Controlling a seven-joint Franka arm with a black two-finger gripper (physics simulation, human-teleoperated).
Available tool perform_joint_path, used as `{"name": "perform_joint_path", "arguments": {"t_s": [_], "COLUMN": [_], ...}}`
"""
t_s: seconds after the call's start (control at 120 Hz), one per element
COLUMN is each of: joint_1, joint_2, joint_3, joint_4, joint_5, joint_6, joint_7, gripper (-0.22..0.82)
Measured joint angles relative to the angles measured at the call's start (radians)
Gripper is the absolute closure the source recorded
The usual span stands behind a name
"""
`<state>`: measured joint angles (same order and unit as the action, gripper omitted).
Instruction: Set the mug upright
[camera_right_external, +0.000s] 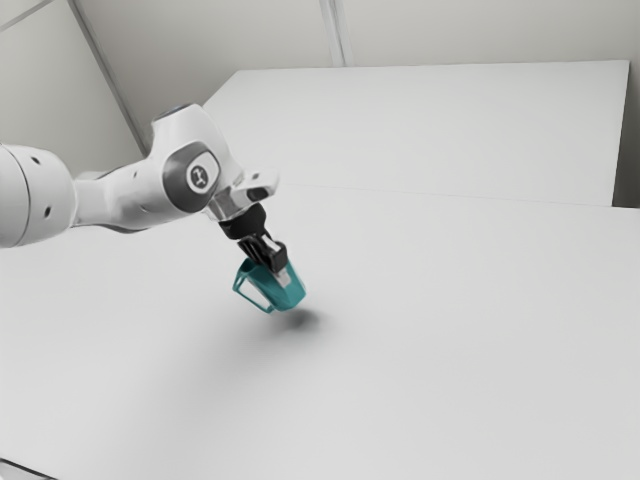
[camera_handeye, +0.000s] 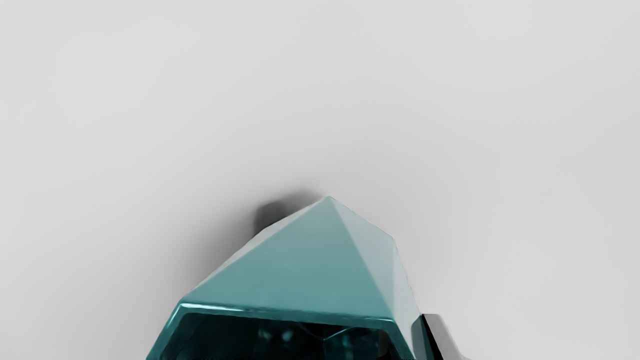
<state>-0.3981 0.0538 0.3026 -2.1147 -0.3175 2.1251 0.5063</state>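
My gripper (camera_right_external: 281, 273) reaches down from the arm in the exterior view, shut on the wall of the teal mug (camera_right_external: 288, 294). The faceted mug hangs tilted just above the table, its handle (camera_right_external: 249, 288) toward the exterior view's left. A soft shadow lies on the table under it. In the wrist view the mug (camera_handeye: 305, 270) shows its outer facets and part of its dark open mouth. There my gripper (camera_handeye: 411, 340) has one finger along the mug's outside and a dark part of the other inside the mouth. The handle is hidden in that view.
The white table (camera_right_external: 450, 340) spreads around and below the mug. A large pale panel (camera_right_external: 430, 130) stands beyond it, with light walls behind. A thin dark-edged object (camera_right_external: 22, 469) lies at the exterior view's lower left corner.
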Motion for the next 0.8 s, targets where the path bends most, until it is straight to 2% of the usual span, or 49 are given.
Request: {"name": "perform_joint_path", "arguments": {"t_s": [0.142,0.358,0.8], "joint_1": [-0.022,0.003,0.029], "joint_2": [0.007,0.092,0.196], "joint_3": [0.004,0.006,0.007], "joint_4": [0.009,0.076,0.105], "joint_5": [0.147,0.298,0.407], "joint_6": [0.02,0.057,0.082], "joint_7": [-0.047,-0.098,-0.149], "gripper": [0.78,0.78,0.78]}}
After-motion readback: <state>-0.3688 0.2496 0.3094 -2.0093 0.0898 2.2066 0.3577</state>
